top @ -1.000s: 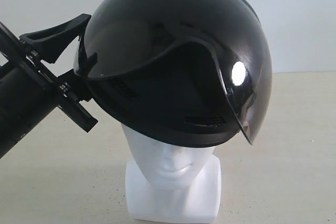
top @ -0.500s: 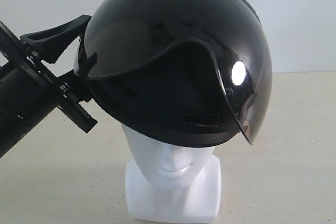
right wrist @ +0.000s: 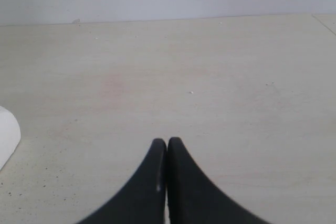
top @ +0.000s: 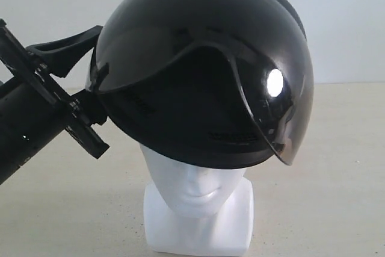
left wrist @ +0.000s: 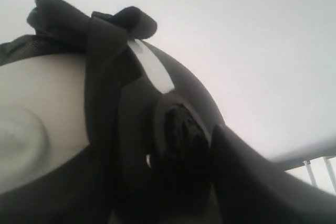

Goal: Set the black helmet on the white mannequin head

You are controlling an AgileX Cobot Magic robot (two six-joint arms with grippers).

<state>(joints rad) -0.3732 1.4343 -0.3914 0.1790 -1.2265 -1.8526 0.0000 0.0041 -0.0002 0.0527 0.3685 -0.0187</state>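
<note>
The black helmet (top: 198,58) sits over the top of the white mannequin head (top: 195,188), tilted, with its smoky visor (top: 283,106) hanging low on the right. Only the nose, lips, neck and squarish base show below the rim. My left gripper (top: 96,73) reaches in from the left and is shut on the helmet's rim, one finger on the shell and the other under the edge. In the left wrist view the helmet's lining and straps (left wrist: 105,30) fill the frame beside the white head (left wrist: 37,119). My right gripper (right wrist: 167,142) is shut with nothing in it, over bare table.
The beige table (top: 337,167) stretches around the head's base, with a white wall (top: 349,22) behind. A white rounded edge (right wrist: 7,135) shows at the side of the right wrist view.
My left gripper has shifted slightly down and turned a little, and the helmet has tipped a touch to the right with it. The mannequin head has not moved.
</note>
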